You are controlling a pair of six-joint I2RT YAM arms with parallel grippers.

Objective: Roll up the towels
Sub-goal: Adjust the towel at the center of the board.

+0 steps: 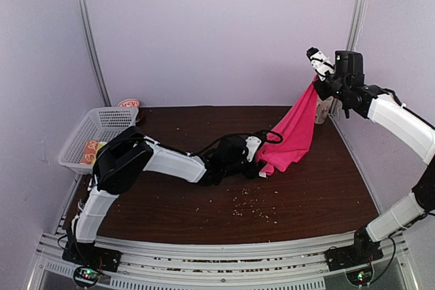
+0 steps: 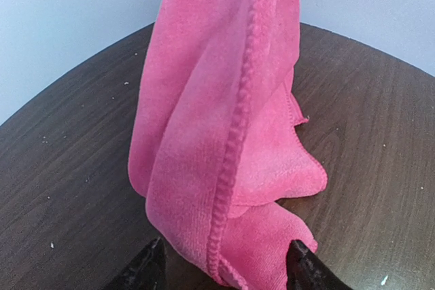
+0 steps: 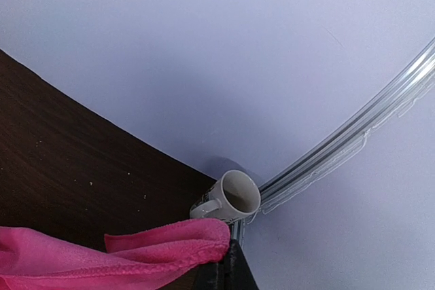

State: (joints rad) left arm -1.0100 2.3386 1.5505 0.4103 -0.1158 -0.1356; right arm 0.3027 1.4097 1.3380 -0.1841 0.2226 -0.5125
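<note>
Clamping the top corner of the plain bright pink cloth towel (image 1: 296,134), the right jaws are pressed together, raised at the far right. The towel hangs slanting down and left to the dark brown wooden surface (image 1: 319,195).

Left jaws: apart, low at mid-surface, the towel's bottom hem between them.

Cream ceramic mug (image 3: 231,198): far right corner, upright.

White plastic lattice basket (image 1: 102,123): far left, containing an orange cloth towel (image 1: 90,152).

Pale crumbs (image 1: 245,203): scattered nearer.

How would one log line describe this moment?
right claw: holds pink towel aloft | left claw: open at its lower end
</note>
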